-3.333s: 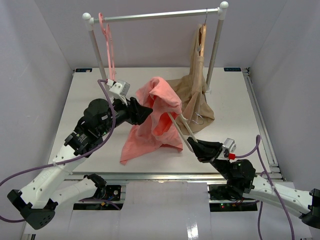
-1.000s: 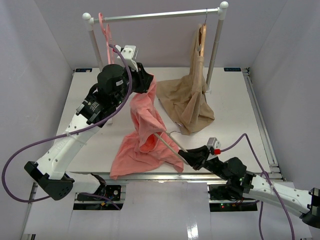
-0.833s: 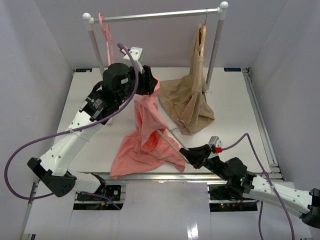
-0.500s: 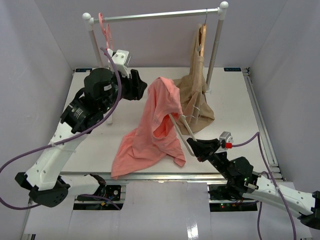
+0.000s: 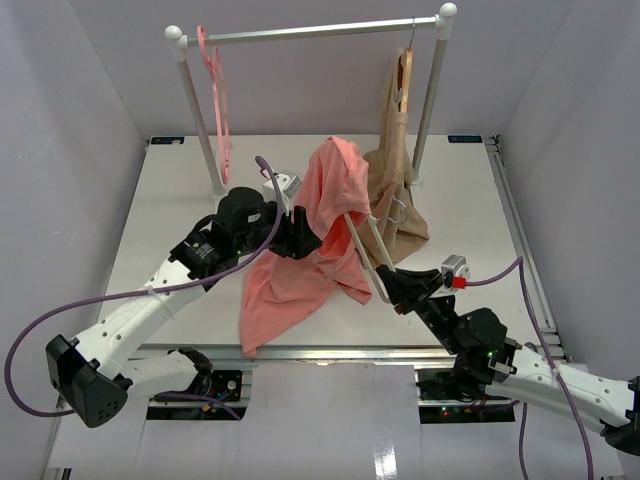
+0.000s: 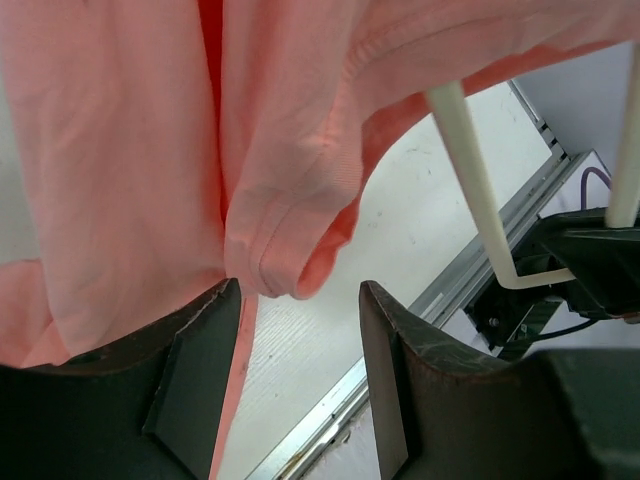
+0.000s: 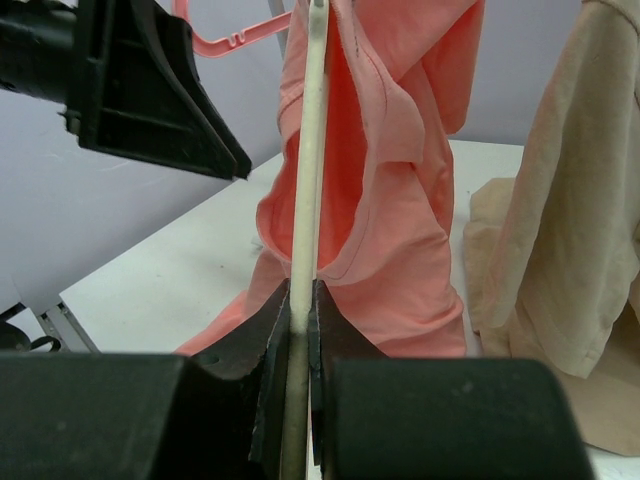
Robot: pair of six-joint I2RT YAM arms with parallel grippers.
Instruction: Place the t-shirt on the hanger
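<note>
t-shirt and beige garment crowd the middle; table left open.

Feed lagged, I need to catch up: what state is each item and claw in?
Thin cream-white triangular hanger: raised, tilted, clamped.
Salmon-pink fabric t-shirt: draped over the hanger, tail on table.
Left claw: open, shirt fold between fingers.
Right claw: shut on the hanger.
Beige garment: hung from rail, pooled below.
Pink hanger: on rail, bare.

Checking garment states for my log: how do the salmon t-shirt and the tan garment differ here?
Colour: the t-shirt is salmon pink, the tan garment beige. Support: the t-shirt is draped over the cream hanger, which the right end effector grips off the rail; the tan garment hangs from a wooden hanger hooked on the rail. Shared: both trail their lower fabric onto the table.
</note>
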